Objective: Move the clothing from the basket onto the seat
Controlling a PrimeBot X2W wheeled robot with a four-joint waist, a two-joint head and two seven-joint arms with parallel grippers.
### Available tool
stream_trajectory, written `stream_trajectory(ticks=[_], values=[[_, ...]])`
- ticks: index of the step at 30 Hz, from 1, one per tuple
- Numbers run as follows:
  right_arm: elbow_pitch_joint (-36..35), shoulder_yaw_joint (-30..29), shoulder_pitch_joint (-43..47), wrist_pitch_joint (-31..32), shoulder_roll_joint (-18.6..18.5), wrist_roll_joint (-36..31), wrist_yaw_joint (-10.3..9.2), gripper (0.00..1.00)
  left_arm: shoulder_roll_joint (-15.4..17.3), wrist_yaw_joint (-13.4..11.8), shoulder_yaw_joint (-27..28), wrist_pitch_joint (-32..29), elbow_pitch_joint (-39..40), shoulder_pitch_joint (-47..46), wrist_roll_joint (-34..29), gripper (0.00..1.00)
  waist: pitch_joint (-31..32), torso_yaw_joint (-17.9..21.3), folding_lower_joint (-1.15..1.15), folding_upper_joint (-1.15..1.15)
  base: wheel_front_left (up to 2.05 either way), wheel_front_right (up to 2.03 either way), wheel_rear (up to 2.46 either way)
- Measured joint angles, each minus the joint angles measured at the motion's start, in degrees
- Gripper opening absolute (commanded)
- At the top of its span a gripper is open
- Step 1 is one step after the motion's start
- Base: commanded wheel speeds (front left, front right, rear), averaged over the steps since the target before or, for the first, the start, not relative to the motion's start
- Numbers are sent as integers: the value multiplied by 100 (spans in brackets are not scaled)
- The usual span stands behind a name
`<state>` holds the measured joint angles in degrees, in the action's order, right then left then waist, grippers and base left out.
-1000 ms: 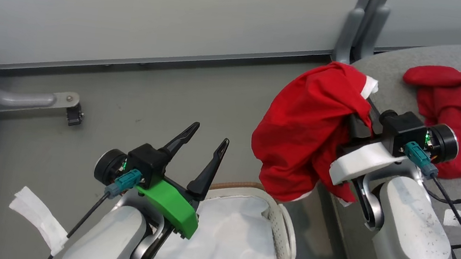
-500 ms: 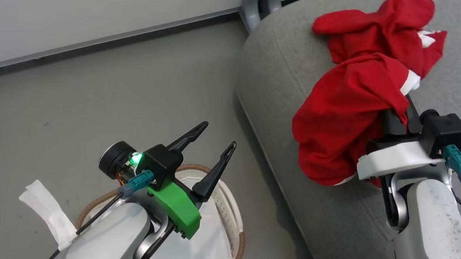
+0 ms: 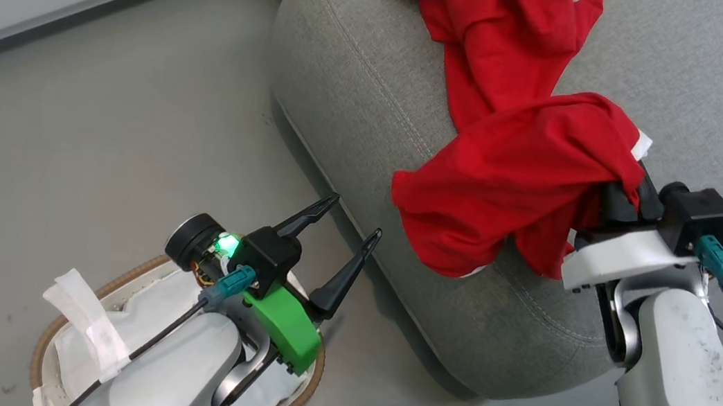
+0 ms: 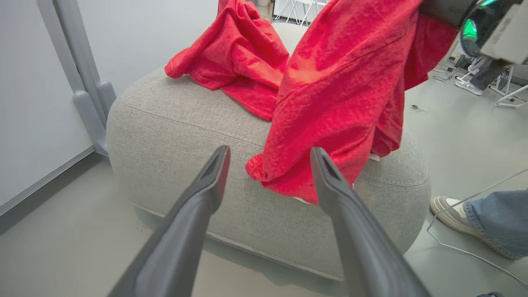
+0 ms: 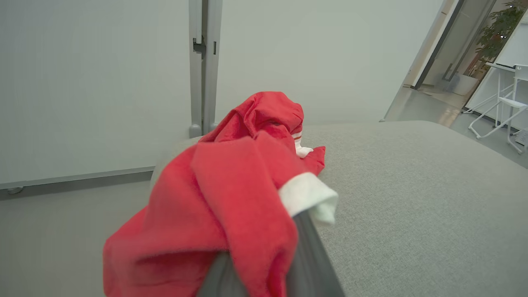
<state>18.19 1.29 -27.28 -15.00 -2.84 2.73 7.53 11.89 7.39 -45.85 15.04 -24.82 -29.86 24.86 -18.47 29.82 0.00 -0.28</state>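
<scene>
Grey floor (image 3: pixel 99 126) is spreading under everything. The grey upholstered seat (image 3: pixel 350 76) is taking up the upper right of the head view, its stitched seam running along the rounded edge.

A striped red garment (image 3: pixel 496 32) is lying crumpled on top of the seat, white striped trim showing in the right wrist view. The white-cuffed red garment (image 3: pixel 511 181) is hanging from the right gripper (image 3: pixel 618 191), which is clamping it, cloth covering the fingertips. Its lower folds are draping against the seat's front edge and overlapping the striped one.

The basket (image 3: pixel 129 272) is sitting on the floor just beside the seat, white liner (image 3: pixel 146 300) showing inside, partly hidden by the left arm.

The left gripper (image 3: pixel 356 215) is hovering over the basket's far rim, fingers spread apart, holding nothing.

A person's sneaker (image 4: pixel 453 210) is resting on the floor past the seat.
</scene>
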Motion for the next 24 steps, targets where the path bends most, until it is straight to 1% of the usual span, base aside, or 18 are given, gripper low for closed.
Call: stream_trajectory(ticks=[2, 6, 9, 11, 14, 17, 20, 24], values=[[78, -4, -143, 0, -4, -140, 0, 0, -9, 0, -32, 0, 47, -45, 8, 100, -77, -33, 0, 0, 0, 0, 0], [194, -57, -616, 0, -32, -425, 0, 0, -18, 0, -87, 0, 143, -79, 4, 100, -164, -234, 0, 0, 0, 0, 0], [333, -104, -1121, 0, -252, -487, 1, 0, -34, 1, -146, 0, 187, -107, -4, 100, -206, -455, 0, 0, 0, 0, 0], [450, -219, -1528, 0, -477, -469, 0, 0, -51, 0, -178, 0, 200, -135, -21, 100, -235, -612, 0, 0, 0, 0, 0], [641, -447, -2160, 43, -958, -461, 1, 0, -90, 0, -225, 0, 232, -170, -37, 100, -285, -879, 0, 0, 0, 0, 0], [773, -683, -2803, 241, -1621, -479, 0, 0, -134, 1, -281, 0, 268, -214, -44, 100, -347, -1189, 0, 0, 0, 0, 0], [920, -901, -3238, 426, -2141, -531, 0, 0, -132, 1, -300, 0, 309, -266, -58, 100, -418, -1481, 0, 0, 0, 0, 0], [1308, -1129, -3379, 622, -2544, -510, 0, 0, -131, 1, -322, 1, 354, -276, -80, 100, -539, -1847, 0, 0, 0, 0, 0]])
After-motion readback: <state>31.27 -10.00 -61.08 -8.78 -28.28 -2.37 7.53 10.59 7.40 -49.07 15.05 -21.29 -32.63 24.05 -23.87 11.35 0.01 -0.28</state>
